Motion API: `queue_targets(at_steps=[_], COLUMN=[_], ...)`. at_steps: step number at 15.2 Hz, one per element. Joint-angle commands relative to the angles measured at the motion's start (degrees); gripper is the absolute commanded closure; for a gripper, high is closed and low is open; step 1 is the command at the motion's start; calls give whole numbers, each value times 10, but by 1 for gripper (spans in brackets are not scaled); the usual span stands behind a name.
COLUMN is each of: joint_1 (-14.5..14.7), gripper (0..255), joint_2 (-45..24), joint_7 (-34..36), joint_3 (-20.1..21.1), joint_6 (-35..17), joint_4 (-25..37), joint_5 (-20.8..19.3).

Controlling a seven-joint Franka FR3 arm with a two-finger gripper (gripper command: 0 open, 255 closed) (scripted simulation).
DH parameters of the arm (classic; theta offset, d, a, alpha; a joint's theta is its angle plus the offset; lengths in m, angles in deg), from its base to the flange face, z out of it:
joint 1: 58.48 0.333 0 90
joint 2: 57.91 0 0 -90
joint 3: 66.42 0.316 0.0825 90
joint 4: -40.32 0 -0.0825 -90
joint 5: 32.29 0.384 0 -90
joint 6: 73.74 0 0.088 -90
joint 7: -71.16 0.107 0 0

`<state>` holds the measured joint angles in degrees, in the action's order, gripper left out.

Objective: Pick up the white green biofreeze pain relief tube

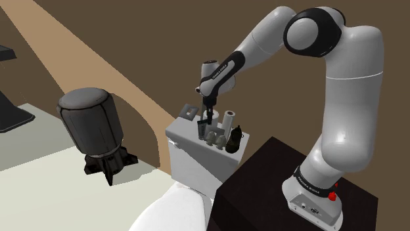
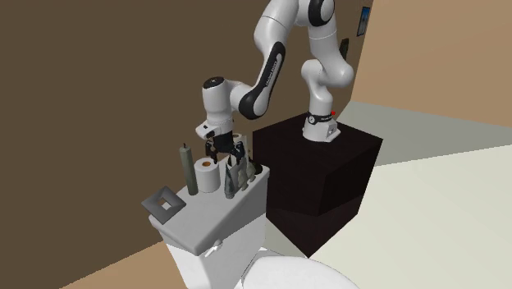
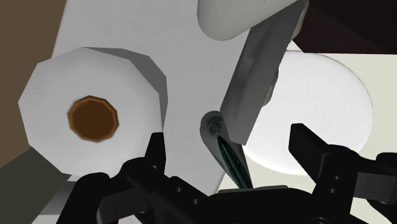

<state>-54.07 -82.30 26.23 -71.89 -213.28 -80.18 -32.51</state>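
Black fingers of the gripper [image 3: 228,139] stand apart, one on each side of the crimped top of the white tube with green print [image 3: 224,145], and neither touches it. That tube stands among other small containers on the toilet tank lid [image 2: 197,223], near the lid's end closest to the stand. A toilet paper roll [image 3: 95,114] stands upright just beside it, towards the lid's back edge. A larger pale tube [image 3: 254,83] stands close by on the other side. At the lid's opposite end lies a grey square plate [image 2: 164,204].
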Motion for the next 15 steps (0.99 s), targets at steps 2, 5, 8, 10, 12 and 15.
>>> queue_targets(at_steps=[2, 5, 8, 10, 12, 15], joint_1=[0, -1, -1, -1, 0, 1], gripper=[0, 255, 255, 255, 255, 255], joint_2=[-9, -9, -9, -9, -9, 10], joint_7=[0, -1, -1, 0, 0, 0], joint_3=[1, 0, 1, 1, 1, -1], joint_6=[-8, -8, -8, -8, -8, 10], joint_4=[1, 1, 1, 2, 1, 0], joint_5=[1, 1, 1, 1, 1, -1])
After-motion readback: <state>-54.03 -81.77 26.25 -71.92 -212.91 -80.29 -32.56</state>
